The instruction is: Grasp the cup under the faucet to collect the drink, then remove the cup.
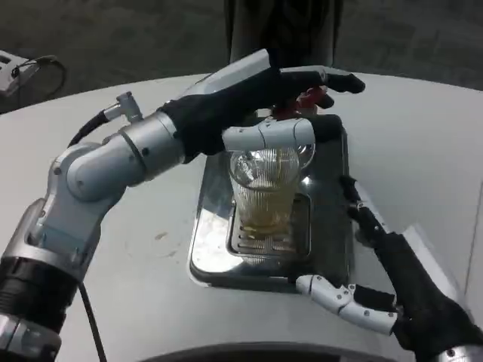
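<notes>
The cup (263,192), clear ribbed glass with a little pale drink at the bottom, stands on the slotted grille (269,234) in the middle of the steel drip tray (208,256), which sits on the white table (423,143) toward its far edge. Just behind the cup's rim I see the red lever of the faucet (308,98), with the dark body of the dispenser (279,30) rising at the table's far edge behind it. My left hand (279,102) reaches in from the left above the cup: its fingers stretch out over the faucet's red part, and one white finger lies across the far side of the cup's rim. Whether that finger truly presses the glass I cannot tell, nor whether the hand has a grip on the lever beneath it. My right hand (370,264) lies at the tray's near right corner, spread wide and holding nothing; one finger points up along the tray's right edge, another lies just before its near edge. At the table's far left edge a small white box (11,69) with a dark cable sits well apart from everything.
</notes>
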Controlling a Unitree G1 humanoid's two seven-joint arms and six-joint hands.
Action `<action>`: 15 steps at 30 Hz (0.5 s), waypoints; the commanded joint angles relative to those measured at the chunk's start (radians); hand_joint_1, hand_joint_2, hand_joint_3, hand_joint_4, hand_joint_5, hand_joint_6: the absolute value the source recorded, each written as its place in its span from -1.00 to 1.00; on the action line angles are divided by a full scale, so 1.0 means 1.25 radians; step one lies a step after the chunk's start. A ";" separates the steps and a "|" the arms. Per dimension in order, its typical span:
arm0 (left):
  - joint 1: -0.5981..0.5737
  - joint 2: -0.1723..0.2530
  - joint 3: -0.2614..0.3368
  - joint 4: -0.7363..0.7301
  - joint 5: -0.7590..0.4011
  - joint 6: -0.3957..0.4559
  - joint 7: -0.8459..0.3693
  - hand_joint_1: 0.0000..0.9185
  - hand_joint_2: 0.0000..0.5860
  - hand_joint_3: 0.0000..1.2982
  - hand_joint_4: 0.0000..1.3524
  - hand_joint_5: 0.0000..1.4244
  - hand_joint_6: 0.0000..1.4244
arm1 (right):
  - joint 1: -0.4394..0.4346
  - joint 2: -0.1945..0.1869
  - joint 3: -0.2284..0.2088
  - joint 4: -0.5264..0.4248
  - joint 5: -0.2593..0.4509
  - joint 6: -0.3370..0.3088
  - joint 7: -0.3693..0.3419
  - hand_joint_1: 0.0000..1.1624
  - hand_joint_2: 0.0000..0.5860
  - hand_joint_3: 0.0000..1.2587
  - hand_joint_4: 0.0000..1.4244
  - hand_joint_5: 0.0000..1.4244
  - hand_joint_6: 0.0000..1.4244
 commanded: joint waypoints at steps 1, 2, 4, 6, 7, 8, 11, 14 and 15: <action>0.026 0.018 -0.011 0.025 0.028 0.021 -0.014 -1.00 -0.94 -0.64 -0.80 -0.71 -0.70 | -0.033 0.016 0.006 0.046 -0.007 -0.018 -0.048 0.13 -0.19 -1.00 -1.00 -0.96 -0.91; 0.025 0.018 -0.011 0.025 0.027 0.021 -0.015 -1.00 -0.94 -0.64 -0.80 -0.71 -0.70 | -0.044 0.021 0.010 0.060 -0.008 -0.014 -0.057 0.13 -0.19 -1.00 -1.00 -0.96 -0.91; 0.024 0.017 -0.009 0.027 0.025 0.020 -0.015 -1.00 -0.95 -0.65 -0.80 -0.71 -0.70 | -0.065 0.028 0.016 0.085 -0.008 -0.011 -0.070 0.13 -0.20 -1.00 -1.00 -0.96 -0.91; 0.023 0.017 -0.008 0.028 0.025 0.020 -0.015 -1.00 -0.96 -0.65 -0.80 -0.71 -0.70 | -0.088 0.032 0.020 0.113 -0.008 -0.008 -0.080 0.13 -0.20 -1.00 -1.00 -0.96 -0.91; 0.022 0.017 -0.008 0.029 0.024 0.020 -0.015 -1.00 -0.96 -0.65 -0.80 -0.71 -0.70 | -0.096 0.033 0.021 0.123 -0.008 -0.008 -0.082 0.14 -0.21 -1.00 -1.00 -0.96 -0.91; 0.021 0.017 -0.008 0.029 0.024 0.019 -0.015 -1.00 -0.96 -0.65 -0.80 -0.71 -0.70 | -0.107 0.035 0.020 0.137 -0.005 -0.010 -0.085 0.14 -0.21 -1.00 -1.00 -0.96 -0.91; 0.019 0.019 -0.005 0.031 0.022 0.019 -0.013 -1.00 -0.97 -0.65 -0.80 -0.71 -0.71 | -0.140 0.034 0.018 0.176 -0.004 -0.020 -0.096 0.14 -0.21 -1.00 -1.00 -0.96 -0.91; 0.017 0.021 -0.003 0.033 0.023 0.016 -0.012 -1.00 -0.97 -0.65 -0.80 -0.73 -0.72 | -0.166 0.041 0.007 0.208 0.009 -0.020 -0.110 0.14 -0.21 -1.00 -1.00 -0.96 -0.91; 0.016 0.023 -0.002 0.034 0.023 0.016 -0.011 -1.00 -0.97 -0.65 -0.80 -0.74 -0.72 | -0.175 0.040 0.006 0.220 0.011 -0.021 -0.114 0.14 -0.21 -1.00 -1.00 -0.96 -0.91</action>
